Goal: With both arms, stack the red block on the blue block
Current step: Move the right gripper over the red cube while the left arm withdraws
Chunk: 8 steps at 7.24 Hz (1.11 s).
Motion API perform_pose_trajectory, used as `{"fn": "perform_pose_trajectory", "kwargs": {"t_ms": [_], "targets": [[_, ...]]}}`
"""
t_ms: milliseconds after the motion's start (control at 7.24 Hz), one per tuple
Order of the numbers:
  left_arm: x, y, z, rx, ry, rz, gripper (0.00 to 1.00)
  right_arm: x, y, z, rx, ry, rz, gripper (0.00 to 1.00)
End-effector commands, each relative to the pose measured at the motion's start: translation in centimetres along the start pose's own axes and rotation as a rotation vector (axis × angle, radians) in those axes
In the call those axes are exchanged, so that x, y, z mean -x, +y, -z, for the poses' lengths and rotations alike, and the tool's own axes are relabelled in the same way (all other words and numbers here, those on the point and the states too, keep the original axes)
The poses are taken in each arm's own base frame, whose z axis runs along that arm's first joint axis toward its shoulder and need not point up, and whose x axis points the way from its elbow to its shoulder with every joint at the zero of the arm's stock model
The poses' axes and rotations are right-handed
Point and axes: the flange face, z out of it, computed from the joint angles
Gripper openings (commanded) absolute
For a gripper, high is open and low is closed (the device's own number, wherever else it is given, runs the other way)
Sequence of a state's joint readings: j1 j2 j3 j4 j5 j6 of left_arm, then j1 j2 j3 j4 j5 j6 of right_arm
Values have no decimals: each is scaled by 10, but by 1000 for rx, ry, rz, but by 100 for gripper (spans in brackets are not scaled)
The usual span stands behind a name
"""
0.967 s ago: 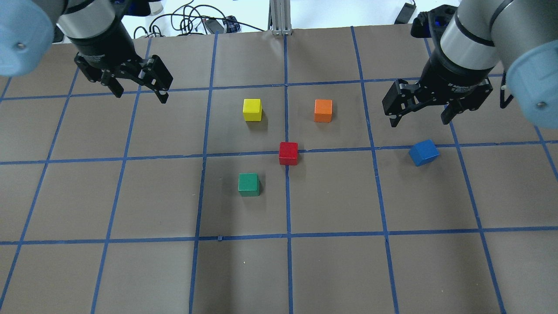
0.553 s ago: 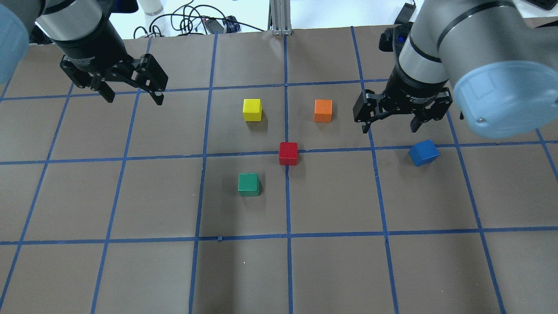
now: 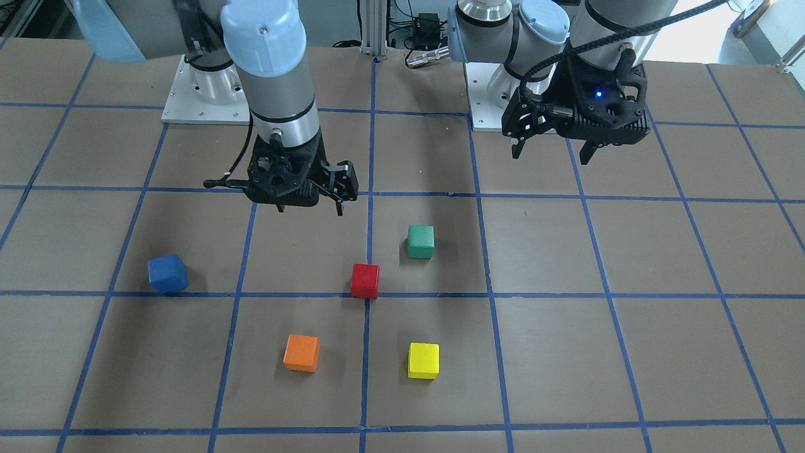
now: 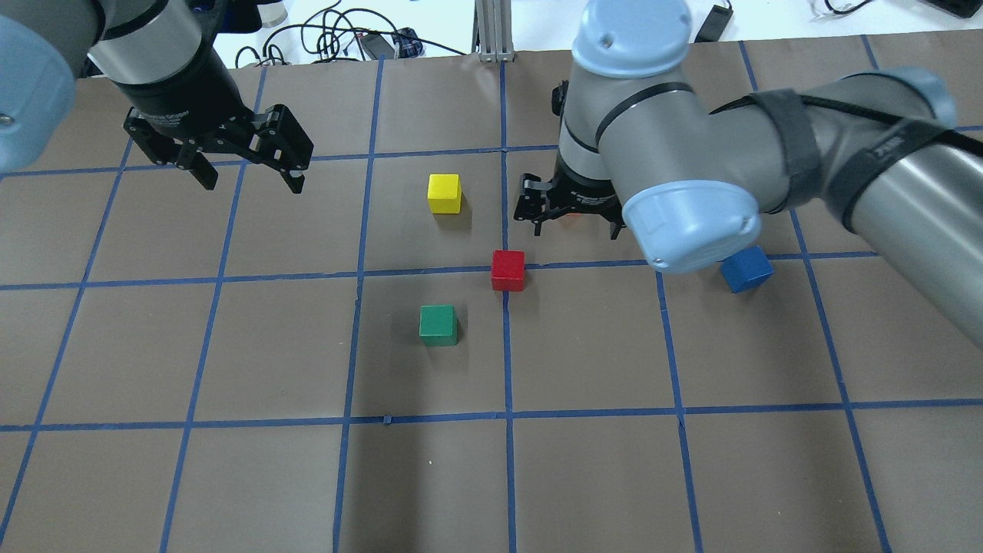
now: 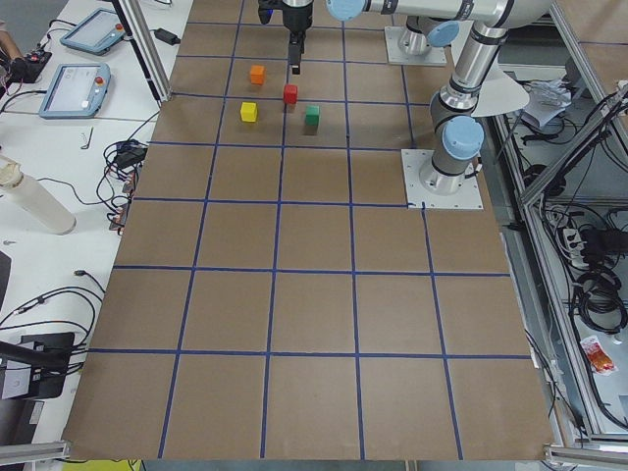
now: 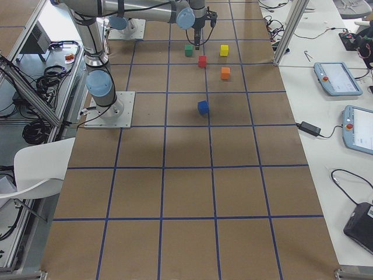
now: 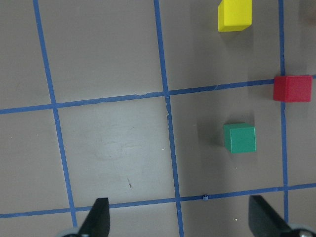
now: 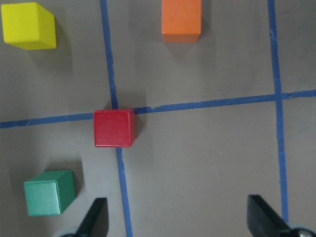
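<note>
The red block sits on a blue tape crossing at mid-table; it also shows in the front view and the right wrist view. The blue block, turned at an angle, lies to the right, partly behind my right arm's elbow, and is seen in the front view. My right gripper is open and empty. It hovers above the table just beyond and to the right of the red block. My left gripper is open and empty, raised at the far left.
A yellow cube and a green cube lie near the red block. An orange cube sits under my right gripper, hidden in the overhead view. Cables lie beyond the table's far edge.
My right arm has swung left from above the blue block to the centre, beside the red block. My left gripper has barely shifted. No block has moved.
</note>
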<state>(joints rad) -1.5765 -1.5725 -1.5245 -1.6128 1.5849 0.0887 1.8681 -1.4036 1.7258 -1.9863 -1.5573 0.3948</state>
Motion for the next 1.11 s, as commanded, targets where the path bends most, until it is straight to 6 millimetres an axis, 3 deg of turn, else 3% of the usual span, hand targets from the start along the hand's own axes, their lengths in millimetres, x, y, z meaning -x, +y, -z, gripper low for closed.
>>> {"fn": "perform_pose_trajectory", "kwargs": {"t_ms": [0, 276, 691, 967], "targets": [[-2, 0, 0, -18, 5, -2, 100, 20, -12, -31, -22, -4, -71, 100], [-3, 3, -1, -19, 5, -2, 100, 23, -33, -90, -35, 63, -76, 100], [-3, 0, -2, -24, 9, 0, 100, 43, -26, -119, -20, 59, -42, 100], [-3, 1, -2, -25, 11, -2, 100, 52, -29, -123, -29, 46, -17, 100]]}}
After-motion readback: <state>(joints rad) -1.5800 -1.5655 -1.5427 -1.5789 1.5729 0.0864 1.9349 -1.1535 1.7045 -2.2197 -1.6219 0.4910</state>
